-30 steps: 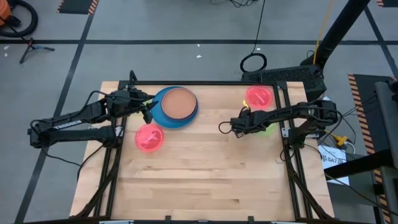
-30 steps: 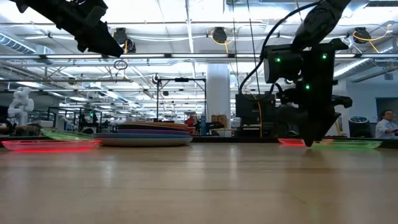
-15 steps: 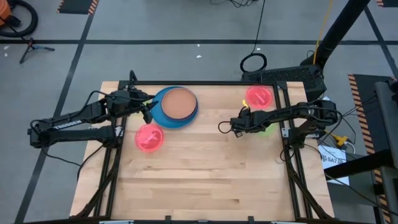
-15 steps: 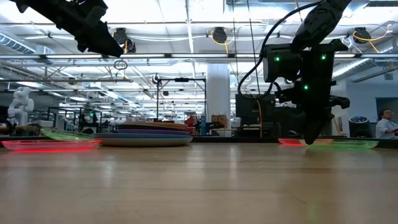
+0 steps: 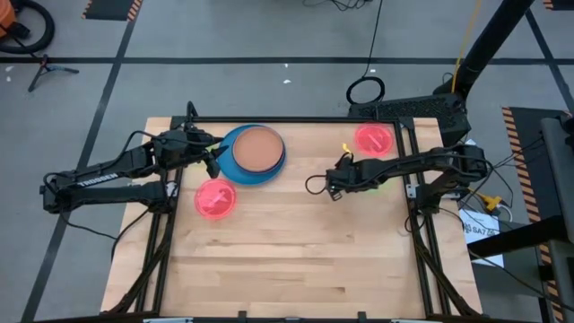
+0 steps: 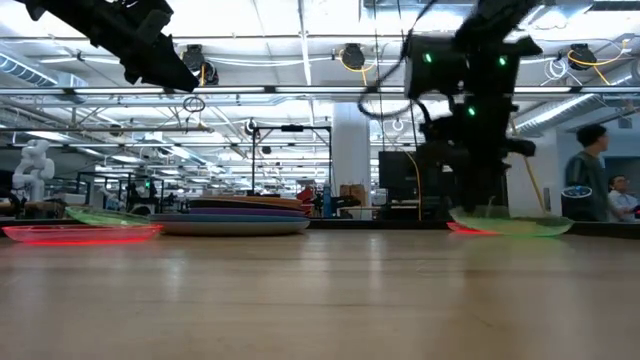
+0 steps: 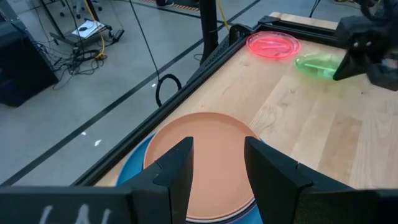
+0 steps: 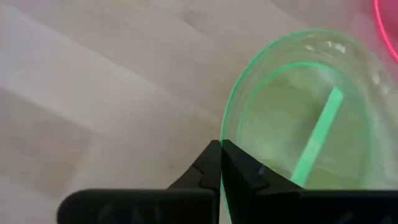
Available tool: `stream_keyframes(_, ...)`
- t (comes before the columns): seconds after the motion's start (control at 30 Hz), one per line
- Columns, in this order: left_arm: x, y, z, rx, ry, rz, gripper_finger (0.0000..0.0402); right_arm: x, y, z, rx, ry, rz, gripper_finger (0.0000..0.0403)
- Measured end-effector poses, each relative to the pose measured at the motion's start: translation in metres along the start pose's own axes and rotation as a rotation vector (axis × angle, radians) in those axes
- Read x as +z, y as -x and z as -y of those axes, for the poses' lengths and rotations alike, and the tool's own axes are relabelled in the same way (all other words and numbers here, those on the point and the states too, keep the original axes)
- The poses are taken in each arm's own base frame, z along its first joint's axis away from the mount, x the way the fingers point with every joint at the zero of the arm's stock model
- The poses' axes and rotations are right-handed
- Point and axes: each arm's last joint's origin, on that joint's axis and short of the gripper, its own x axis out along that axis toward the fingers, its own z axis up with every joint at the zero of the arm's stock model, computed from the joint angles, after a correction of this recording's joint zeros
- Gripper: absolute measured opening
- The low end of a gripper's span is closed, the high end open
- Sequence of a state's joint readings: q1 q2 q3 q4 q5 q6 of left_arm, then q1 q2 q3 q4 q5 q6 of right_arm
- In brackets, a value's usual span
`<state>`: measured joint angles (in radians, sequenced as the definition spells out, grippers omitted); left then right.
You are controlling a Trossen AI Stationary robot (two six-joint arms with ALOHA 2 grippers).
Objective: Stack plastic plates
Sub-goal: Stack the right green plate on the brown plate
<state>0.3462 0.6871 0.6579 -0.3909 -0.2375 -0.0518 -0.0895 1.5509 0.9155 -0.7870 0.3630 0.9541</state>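
1. Your right claw (image 8: 221, 163) had pinched shut on the rim of the green plate (image 8: 311, 118), thin see-through plastic, and held it tilted just off the table (image 5: 296, 260) near the right side.
2. Just beyond it a pink plate (image 5: 374, 138) lay flat by the far right corner; it was glossy and translucent.
3. Your left claw (image 7: 217, 155) hung partly open and empty above the stack (image 5: 253, 154), a tan plate on a wide blue one, matte and opaque.
4. A second pink plate (image 5: 215, 198) sat loose near the stack. I judged four small plates remained to add.
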Motion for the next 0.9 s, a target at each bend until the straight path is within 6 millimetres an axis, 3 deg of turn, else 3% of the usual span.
stream_keyframes(0.17, 0.0, 0.0, 0.0, 0.0, 0.002, 0.0, 0.0149, 0.016, 0.033, -0.024, 0.102, 0.088, 0.139, 0.0001)
stream_keyframes(0.43, 0.0, 0.0, 0.0, 0.0, 0.003, 0.004, 0.0149, 0.05, 0.07, -0.067, 0.395, 0.325, 0.565, 0.0001)
stream_keyframes(0.63, 0.004, 0.0, 0.0, -0.003, 0.007, 0.04, 0.0149, 0.076, 0.058, -0.093, 0.487, 0.485, 0.731, 0.0001)
stream_keyframes(0.9, 0.005, 0.0, 0.0, -0.002, -0.018, 0.052, 0.0149, 0.113, 0.043, -0.14, 0.367, 0.744, 0.802, 0.0)
